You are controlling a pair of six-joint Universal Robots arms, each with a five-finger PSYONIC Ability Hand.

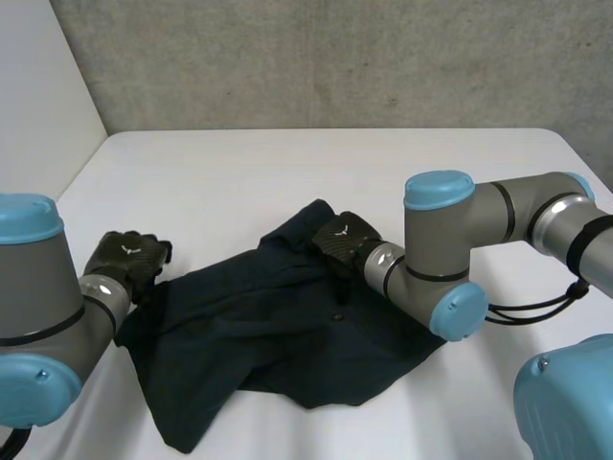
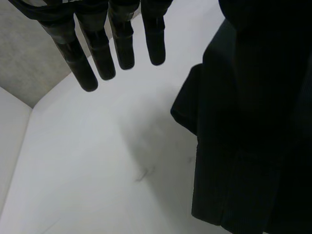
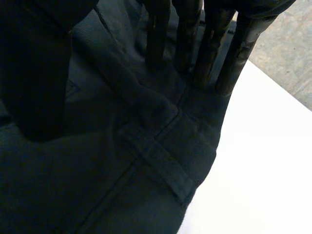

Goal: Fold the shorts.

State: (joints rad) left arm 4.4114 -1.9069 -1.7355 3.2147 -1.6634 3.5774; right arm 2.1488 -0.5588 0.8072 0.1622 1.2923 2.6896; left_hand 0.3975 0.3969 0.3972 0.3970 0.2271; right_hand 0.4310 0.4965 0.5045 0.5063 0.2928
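Both released: our right robot hand (image 1: 343,240) presses the shorts (image 1: 278,335) at 1 o'clock, left robot hand (image 1: 129,259) beside them; dragging could bunch them.

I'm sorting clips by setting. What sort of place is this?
Likely a robot lab or test cell: a white table, a plain concrete wall behind it, and dark shorts lying between two robot arms.

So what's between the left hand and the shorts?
Nothing but bare table. In the left wrist view, the left hand hangs with straight fingers over white tabletop, and the shorts lie beside it, apart from the fingertips.
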